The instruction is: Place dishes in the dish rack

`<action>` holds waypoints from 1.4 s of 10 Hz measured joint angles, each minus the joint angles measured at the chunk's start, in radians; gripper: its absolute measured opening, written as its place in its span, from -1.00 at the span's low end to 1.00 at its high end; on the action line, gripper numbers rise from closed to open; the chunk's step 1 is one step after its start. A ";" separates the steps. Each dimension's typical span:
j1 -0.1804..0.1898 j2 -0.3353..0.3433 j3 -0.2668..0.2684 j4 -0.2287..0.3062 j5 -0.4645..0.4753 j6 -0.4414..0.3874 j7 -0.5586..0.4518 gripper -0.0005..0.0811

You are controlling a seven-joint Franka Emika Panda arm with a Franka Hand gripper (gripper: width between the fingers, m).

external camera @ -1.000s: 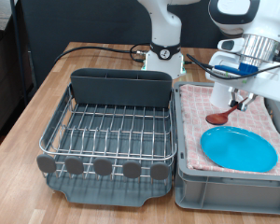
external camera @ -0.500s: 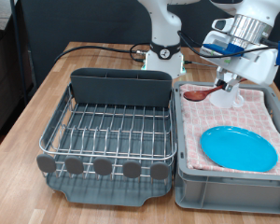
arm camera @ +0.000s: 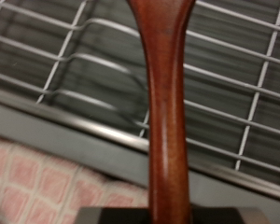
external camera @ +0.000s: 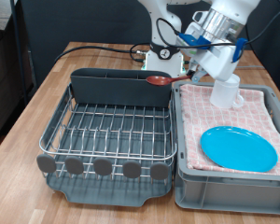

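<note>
**A:** Reddish-brown wood is what you have in the claw: the wooden spoon [external camera: 165, 80] sits between the fingers of the gripper [external camera: 198, 67], closed on its handle. In the exterior view the spoon lies roughly level in the air, with its bowl towards that view's left.

**B:** And where does that put it, relative to the rack?

**A:** The bowl hangs just above the right end of the tall grey utensil caddy [external camera: 119, 87], at the back of the dish rack [external camera: 107, 131]. It is not inside the caddy; whether it touches the rim you cannot tell from this angle. Your wrist view agrees: the spoon's handle [arm camera: 167, 112] runs straight up the picture, blurred, with the silver wire grid [arm camera: 75, 65] and the dark tray edge behind it.

**B:** What about the other dishes?

**A:** Both are over in the grey bin [external camera: 229, 182], on the exterior view's right, resting on the pink checkered cloth [external camera: 201, 126]. The light-blue plate [external camera: 239, 148] lies flat towards the near end. The white mug [external camera: 226, 91] stands at the far end, close under the arm; its handle sticks out to the right.

**B:** Anything in the rack itself?

**A:** You see only bare wires over the dark grey tray, with the row of round grey tabs [external camera: 103, 167] along the near edge. Rack and bin stand side by side on the wooden table [external camera: 33, 107].
</note>
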 joint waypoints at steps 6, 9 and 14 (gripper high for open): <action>-0.051 -0.100 -0.030 -0.090 0.098 -0.036 -0.044 -0.76; -0.065 -0.165 -0.034 -0.146 0.124 -0.088 -0.035 -0.76; -0.083 -0.312 -0.084 -0.266 0.170 -0.042 -0.061 -0.76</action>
